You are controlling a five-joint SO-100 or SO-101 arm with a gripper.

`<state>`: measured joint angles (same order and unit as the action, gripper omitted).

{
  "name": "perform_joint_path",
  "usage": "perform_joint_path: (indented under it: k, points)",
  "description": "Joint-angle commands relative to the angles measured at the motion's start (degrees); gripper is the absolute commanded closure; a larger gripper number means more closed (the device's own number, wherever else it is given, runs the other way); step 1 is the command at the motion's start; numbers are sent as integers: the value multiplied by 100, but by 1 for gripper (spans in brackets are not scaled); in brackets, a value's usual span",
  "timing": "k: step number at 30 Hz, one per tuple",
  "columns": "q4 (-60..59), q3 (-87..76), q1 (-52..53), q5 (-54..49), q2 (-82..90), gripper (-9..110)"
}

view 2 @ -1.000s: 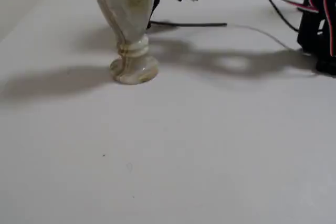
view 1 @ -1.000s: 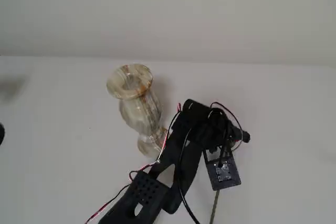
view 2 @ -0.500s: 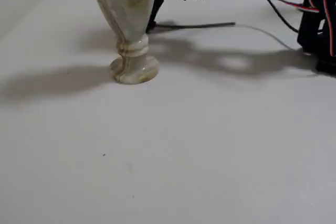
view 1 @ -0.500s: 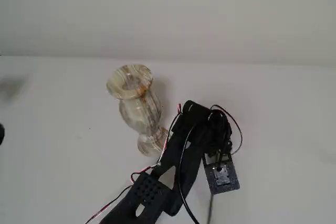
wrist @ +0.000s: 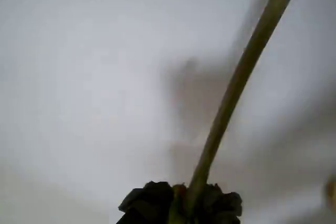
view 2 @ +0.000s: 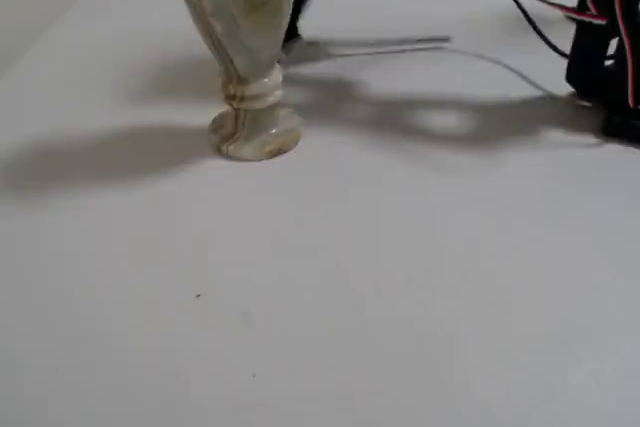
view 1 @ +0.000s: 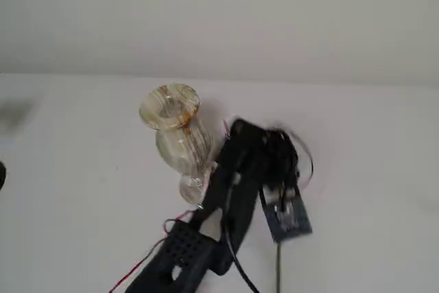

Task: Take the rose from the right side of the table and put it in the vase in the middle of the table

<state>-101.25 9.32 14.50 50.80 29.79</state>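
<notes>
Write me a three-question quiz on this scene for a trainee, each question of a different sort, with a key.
1. True or false: the vase lies on its side on the table.
2. In the wrist view, the rose stem runs from the bottom centre toward: A) the top right, B) the top left, C) the left edge.
3. Fill in: in the fixed view from above, the arm is on the ___ side of the vase.

Key: 1 false, it stands upright on its foot; 2 A; 3 right.
</notes>
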Motion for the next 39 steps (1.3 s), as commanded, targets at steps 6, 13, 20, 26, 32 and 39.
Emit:
perform_joint_path:
  k: [6, 13, 20, 26, 32, 39]
  points:
    - [281, 378, -281, 668, 3278, 102]
    - [703, 378, -1310, 738, 4808, 102]
    - [1854, 334, -2584, 765, 5124, 102]
    - [2637, 308, -2865, 809, 4922, 102]
    - [2953, 308, -3050, 949, 4623, 102]
    - [2865, 308, -3445, 958, 4351, 102]
